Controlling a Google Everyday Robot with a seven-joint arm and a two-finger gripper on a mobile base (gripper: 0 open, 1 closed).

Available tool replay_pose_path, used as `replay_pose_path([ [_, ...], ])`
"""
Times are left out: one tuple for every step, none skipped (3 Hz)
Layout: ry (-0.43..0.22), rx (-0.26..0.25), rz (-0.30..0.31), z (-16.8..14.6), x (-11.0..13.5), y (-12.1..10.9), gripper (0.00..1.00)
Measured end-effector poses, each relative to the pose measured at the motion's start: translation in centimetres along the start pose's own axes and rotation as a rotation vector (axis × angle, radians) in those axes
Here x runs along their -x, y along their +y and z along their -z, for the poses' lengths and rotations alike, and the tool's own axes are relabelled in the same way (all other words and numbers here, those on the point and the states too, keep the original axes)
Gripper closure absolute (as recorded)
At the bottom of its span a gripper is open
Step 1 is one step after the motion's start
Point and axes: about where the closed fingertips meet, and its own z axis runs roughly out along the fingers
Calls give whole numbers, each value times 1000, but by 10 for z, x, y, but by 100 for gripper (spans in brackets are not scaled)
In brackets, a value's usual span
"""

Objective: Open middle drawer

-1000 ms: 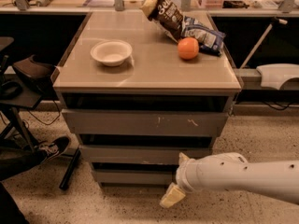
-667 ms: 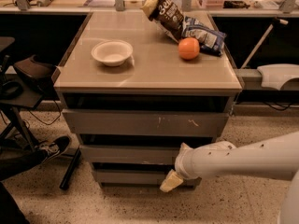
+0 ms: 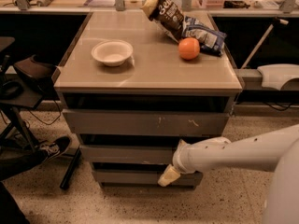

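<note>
A white bowl (image 3: 111, 52) is set on the left of a tan cabinet top (image 3: 149, 73), well apart from an orange (image 3: 189, 48) on the right. Just behind the orange, a blue-and-white packet (image 3: 205, 35) is laid flat, and a dark snack bag (image 3: 163, 10) (its lettering cannot be read) is tilted against it. A black chair (image 3: 28, 73) is placed left of the cabinet, with a black-and-white shoe (image 3: 53, 148) seen near its base on the speckled floor (image 3: 224, 199).

1 camera, high, facing drawer cabinet (image 3: 154, 73) front, near; claw (image 3: 168, 175) lower centre.
</note>
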Motion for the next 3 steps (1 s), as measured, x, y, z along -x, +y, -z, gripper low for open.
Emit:
replay_pose_path([
  [3, -6, -37, -38, 14, -32, 0],
  [3, -6, -38, -38, 14, -32, 0],
  [22, 16, -106, -64, -4, -38, 0],
])
